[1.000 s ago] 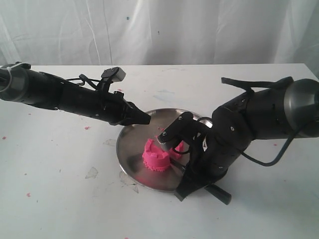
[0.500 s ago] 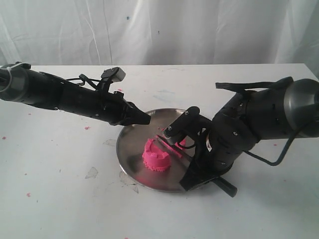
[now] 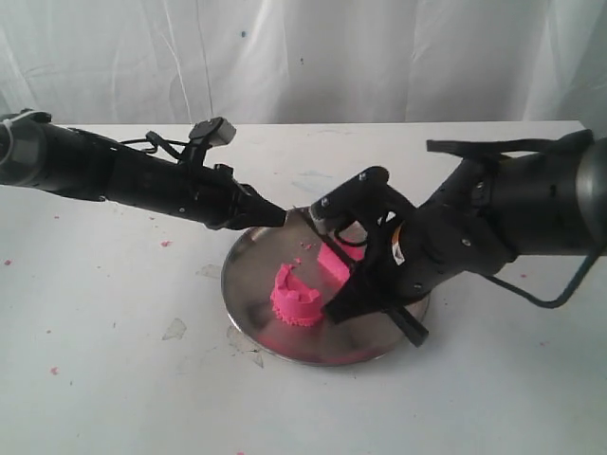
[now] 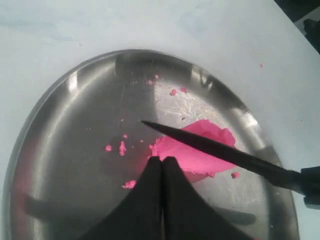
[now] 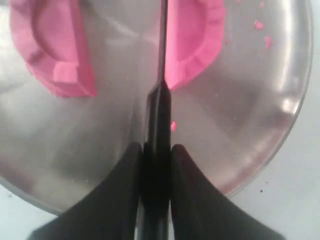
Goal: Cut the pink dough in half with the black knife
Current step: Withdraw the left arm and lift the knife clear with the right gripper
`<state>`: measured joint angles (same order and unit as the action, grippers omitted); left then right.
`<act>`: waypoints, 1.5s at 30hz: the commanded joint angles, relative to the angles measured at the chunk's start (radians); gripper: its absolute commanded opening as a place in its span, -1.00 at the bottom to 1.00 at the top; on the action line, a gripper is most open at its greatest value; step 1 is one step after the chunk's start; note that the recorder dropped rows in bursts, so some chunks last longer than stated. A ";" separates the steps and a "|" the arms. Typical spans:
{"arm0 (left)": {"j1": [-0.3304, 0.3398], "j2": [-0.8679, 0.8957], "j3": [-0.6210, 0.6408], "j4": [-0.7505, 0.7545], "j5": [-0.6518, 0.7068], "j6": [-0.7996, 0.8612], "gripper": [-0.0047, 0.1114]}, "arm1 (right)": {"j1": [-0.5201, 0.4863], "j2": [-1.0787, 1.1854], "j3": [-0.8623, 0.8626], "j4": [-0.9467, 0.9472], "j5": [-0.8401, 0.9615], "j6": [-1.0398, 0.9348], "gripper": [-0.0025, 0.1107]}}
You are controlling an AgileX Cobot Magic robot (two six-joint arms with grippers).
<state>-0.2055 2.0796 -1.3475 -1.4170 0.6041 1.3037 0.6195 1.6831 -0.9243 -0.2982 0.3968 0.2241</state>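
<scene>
Lying beside right gripper [image 5: 156,150]: pink dough [image 5: 55,47]

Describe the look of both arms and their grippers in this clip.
Both arms are bulky matte black with grey cylindrical rear joints. The left gripper tapers to a pointed wedge; a small black camera box and thin cables sit above it. The right gripper has loose black cable loops.

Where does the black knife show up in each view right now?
Exterior: black knife, blade tip showing past the right gripper, above the steel plate.
Left wrist: black knife slants across one pink dough half.
Right wrist: black knife edge-on between both halves.
Shared landmark: the steel plate.
</scene>
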 commanded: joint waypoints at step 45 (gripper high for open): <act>0.104 -0.385 0.009 0.170 0.216 -0.223 -0.92 | 0.001 -0.274 0.507 0.615 -0.839 0.475 -0.96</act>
<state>-0.1029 1.7068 -1.3439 -1.2322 0.8068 1.0807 0.6195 1.4144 -0.4217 0.3225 -0.4355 0.7136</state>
